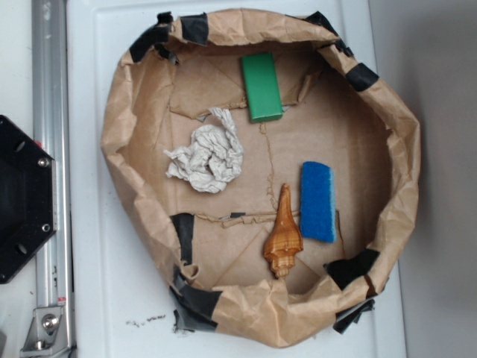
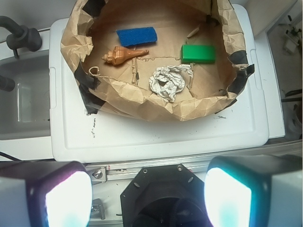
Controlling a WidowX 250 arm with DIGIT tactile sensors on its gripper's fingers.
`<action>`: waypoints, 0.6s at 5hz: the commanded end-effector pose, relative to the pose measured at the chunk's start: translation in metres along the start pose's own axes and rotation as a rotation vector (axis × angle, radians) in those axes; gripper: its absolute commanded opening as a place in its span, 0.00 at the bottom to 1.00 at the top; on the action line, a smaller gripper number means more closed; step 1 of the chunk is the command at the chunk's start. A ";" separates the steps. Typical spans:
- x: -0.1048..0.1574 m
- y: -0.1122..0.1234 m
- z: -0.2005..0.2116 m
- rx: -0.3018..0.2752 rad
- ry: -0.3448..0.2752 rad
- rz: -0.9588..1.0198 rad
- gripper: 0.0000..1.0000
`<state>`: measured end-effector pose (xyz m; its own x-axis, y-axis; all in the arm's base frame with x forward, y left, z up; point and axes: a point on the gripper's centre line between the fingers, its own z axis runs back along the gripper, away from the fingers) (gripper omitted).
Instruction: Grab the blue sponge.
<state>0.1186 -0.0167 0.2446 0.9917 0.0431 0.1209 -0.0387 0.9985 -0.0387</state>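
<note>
Blue sponge lies flat in paper nest, just beside shell, apart from green block. Likely light, soft, rough, grippy; pinch across short width. Gripper high over desk, jaws apart, empty.

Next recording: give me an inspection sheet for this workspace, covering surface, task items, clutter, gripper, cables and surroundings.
Surface: white tabletop bearing a brown paper enclosure patched with black tape; dark specks near its front edge.
Job's things: blue sponge lies flat inside the enclosure, beside the shell, ungrasped.
Clutter: orange shell, green block, crumpled white paper, all inside the enclosure.
Gripper: the gripper is open, its fingers wide apart at the wrist view's bottom edge, well back from the enclosure, holding nothing.
Cables: black cable or hose at left of the wrist view.
Surroundings: robot's black base, metal rail.
</note>
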 end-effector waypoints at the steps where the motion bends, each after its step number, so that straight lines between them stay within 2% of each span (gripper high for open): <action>1: 0.000 0.000 0.000 0.000 0.000 0.000 1.00; 2: 0.046 0.007 -0.035 -0.029 -0.053 0.234 1.00; 3: 0.095 0.016 -0.061 -0.107 -0.066 0.222 1.00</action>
<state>0.2157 -0.0030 0.1798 0.9635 0.2446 0.1085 -0.2260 0.9610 -0.1594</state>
